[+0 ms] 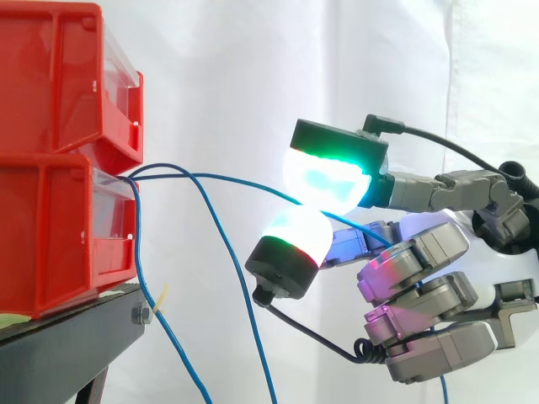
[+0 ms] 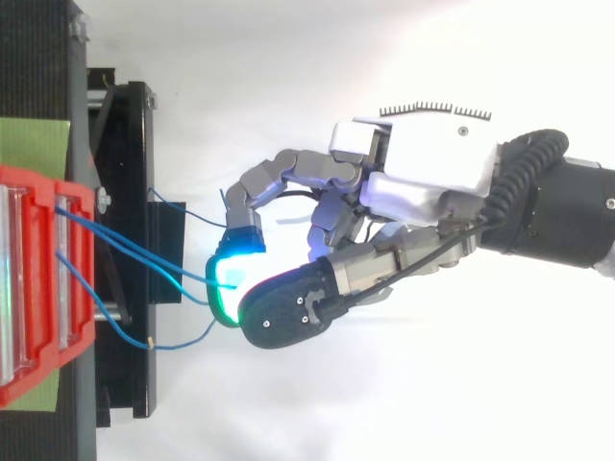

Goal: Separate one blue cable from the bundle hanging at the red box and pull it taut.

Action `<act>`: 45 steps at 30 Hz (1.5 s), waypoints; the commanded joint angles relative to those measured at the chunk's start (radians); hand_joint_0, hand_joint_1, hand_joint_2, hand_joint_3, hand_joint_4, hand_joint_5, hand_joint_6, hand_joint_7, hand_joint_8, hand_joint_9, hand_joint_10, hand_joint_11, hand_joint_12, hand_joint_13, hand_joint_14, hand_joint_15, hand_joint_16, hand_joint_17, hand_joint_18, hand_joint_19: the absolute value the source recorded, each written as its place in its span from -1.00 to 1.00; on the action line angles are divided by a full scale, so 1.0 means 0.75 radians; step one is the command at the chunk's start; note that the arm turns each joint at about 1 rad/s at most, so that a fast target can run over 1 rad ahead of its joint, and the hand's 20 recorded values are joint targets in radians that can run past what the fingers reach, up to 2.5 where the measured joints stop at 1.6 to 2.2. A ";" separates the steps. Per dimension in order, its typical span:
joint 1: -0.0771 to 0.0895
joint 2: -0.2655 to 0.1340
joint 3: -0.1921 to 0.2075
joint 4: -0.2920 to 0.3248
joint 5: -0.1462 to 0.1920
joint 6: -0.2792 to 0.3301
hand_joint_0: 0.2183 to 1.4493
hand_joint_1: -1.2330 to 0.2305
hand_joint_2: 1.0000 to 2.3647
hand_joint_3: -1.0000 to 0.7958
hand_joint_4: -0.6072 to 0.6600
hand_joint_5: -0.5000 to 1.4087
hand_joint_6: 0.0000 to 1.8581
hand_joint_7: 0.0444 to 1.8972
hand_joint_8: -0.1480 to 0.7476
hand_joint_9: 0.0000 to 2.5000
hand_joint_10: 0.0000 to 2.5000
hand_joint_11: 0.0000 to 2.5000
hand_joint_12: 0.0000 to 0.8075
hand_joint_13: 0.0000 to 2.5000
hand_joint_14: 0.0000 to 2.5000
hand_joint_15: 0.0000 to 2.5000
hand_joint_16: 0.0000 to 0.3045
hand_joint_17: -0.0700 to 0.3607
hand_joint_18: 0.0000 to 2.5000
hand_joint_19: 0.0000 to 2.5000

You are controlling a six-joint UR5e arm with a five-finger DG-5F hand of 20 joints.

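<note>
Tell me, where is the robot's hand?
In the side view, the hand sits right of the red bins, pinching one blue cable between its glowing pads.

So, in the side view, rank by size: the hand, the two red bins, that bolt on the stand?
The hand, possibly nearer the camera
then upper red bin and lower red bin, alike, both cropped
bolt smallest

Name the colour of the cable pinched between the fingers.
Blue. The cable shows best in the side view.
</note>
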 commanded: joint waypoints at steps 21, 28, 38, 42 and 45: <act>-0.002 0.001 0.000 0.002 0.001 -0.010 -0.22 -0.33 -0.97 -0.15 -0.06 -0.63 0.04 0.10 -0.01 0.03 -0.38 0.14 -0.17 -0.16 0.89 0.11 -0.79 -0.35 0.13 0.43; -0.002 -0.001 0.000 0.002 0.001 -0.010 -0.22 -0.33 -0.97 -0.15 -0.05 -0.63 0.04 0.11 -0.01 0.03 -0.39 0.15 -0.17 -0.16 0.89 0.12 -0.79 -0.34 0.13 0.43; 0.000 0.001 0.000 0.002 0.001 -0.010 -0.22 -0.34 -0.97 -0.15 -0.05 -0.63 0.04 0.11 -0.01 0.03 -0.45 0.16 -0.18 -0.16 0.90 0.11 -0.78 -0.33 0.13 0.42; 0.000 0.001 0.000 0.002 0.001 -0.010 -0.21 -0.34 -0.97 -0.15 -0.06 -0.63 0.04 0.10 -0.03 0.03 -0.45 0.16 -0.18 -0.16 0.90 0.11 -0.78 -0.33 0.13 0.42; 0.000 0.001 0.000 0.002 0.001 -0.010 -0.21 -0.34 -0.97 -0.15 -0.05 -0.63 0.04 0.11 0.00 0.03 -0.45 0.17 -0.16 -0.16 0.88 0.11 -0.78 -0.33 0.13 0.39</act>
